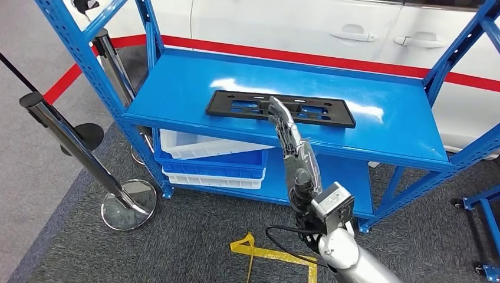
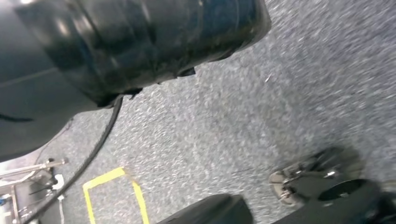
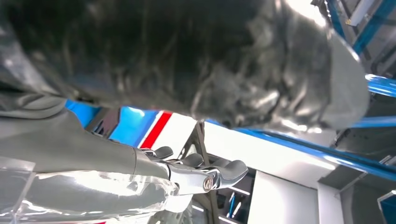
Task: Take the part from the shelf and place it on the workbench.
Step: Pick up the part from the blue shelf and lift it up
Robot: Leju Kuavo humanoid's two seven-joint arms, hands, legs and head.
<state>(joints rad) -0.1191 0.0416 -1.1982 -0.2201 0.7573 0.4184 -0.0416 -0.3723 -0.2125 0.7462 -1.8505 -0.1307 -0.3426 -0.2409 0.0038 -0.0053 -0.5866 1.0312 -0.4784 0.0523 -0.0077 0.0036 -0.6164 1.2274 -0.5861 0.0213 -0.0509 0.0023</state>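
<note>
A: The blue shelf [image 1: 389, 127] carries the black part [image 1: 280, 109] flat on its top deck, nearer the front edge than the back. The right hand [image 1: 289, 132] reaches over that front edge, fingers stretched out flat, tips over the part's middle, holding nothing.

B: Then I'd slide the fingers [image 3: 219, 170] under the near edge and lift level, since it's long and thin. The left hand?

A: Can't tell. The left wrist view looks at grey carpet [image 2: 261, 107] with yellow tape [image 2: 112, 186]; the right wrist view shows the fingers from beneath.
</note>
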